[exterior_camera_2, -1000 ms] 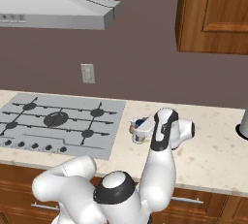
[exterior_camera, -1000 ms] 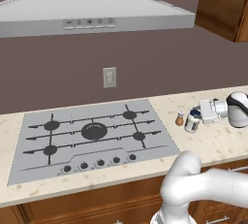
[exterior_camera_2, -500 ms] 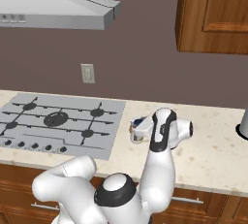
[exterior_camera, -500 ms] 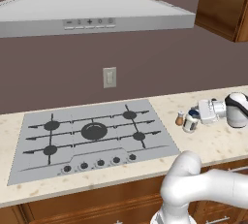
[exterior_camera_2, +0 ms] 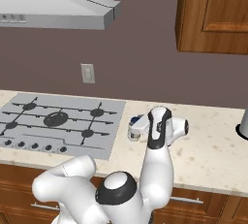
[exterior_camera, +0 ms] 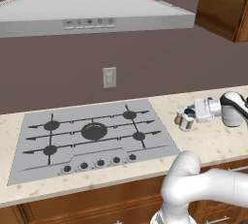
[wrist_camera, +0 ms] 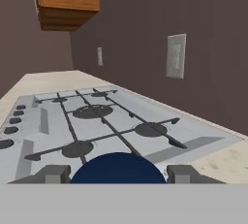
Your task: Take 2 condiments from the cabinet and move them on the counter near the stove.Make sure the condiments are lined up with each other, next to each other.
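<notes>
Blue-lidded jar (exterior_camera: 187,120) sits between the end effector's (exterior_camera: 190,116) spread fingers, just beside the stove's (exterior_camera: 92,136) right edge.

- A home kitchen, rendered.
- Grey stove (exterior_camera: 92,138) with five burners and front knobs, set in a beige stone counter (exterior_camera: 218,143).
- Range hood (exterior_camera: 92,12) above.
- Brown wood cabinet (exterior_camera_2: 213,14) on the wall; drawers (exterior_camera_2: 218,206) below.
- Wall outlet (exterior_camera: 110,77).
</notes>
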Motion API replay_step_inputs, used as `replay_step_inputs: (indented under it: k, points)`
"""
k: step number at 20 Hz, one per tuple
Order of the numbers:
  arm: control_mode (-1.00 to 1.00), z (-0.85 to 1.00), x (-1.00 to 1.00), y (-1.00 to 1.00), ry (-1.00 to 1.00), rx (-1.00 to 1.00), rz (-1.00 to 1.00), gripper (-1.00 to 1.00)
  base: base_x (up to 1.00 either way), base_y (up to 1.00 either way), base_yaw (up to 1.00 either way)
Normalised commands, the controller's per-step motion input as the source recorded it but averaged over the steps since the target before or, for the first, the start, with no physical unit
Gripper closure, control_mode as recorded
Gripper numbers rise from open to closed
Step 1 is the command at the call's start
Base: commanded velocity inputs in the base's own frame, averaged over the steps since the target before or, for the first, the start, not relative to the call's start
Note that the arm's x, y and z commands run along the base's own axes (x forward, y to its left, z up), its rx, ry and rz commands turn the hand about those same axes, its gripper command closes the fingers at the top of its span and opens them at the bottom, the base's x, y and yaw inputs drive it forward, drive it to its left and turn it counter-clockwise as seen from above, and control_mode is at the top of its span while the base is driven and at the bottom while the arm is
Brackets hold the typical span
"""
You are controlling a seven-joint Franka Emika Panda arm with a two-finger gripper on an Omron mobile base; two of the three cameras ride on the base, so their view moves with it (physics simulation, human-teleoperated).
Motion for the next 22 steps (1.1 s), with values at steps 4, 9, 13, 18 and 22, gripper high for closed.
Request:
replay_step_inputs:
  k: [4, 9, 13, 18, 22]
  points:
    - [-1.00, -0.03, 0.25, 0.00, -0.03, 0.00, 0.00, 1.00, 0.00, 0.00, 0.00]
    - [-1.00, -0.12, 0.05, 0.00, -0.05, 0.00, 0.00, -1.00, 0.00, 0.00, 0.00]
    - [-1.00, -0.11, 0.00, 0.00, -0.05, 0.00, 0.00, -1.00, 0.00, 0.00, 0.00]
    - [-1.00, -0.02, 0.00, 0.01, -0.07, 0.00, 0.00, -1.00, 0.00, 0.00, 0.00]
    - [-1.00, 0.00, 0.00, 0.03, -0.08, 0.00, 0.00, -1.00, 0.00, 0.00, 0.00]
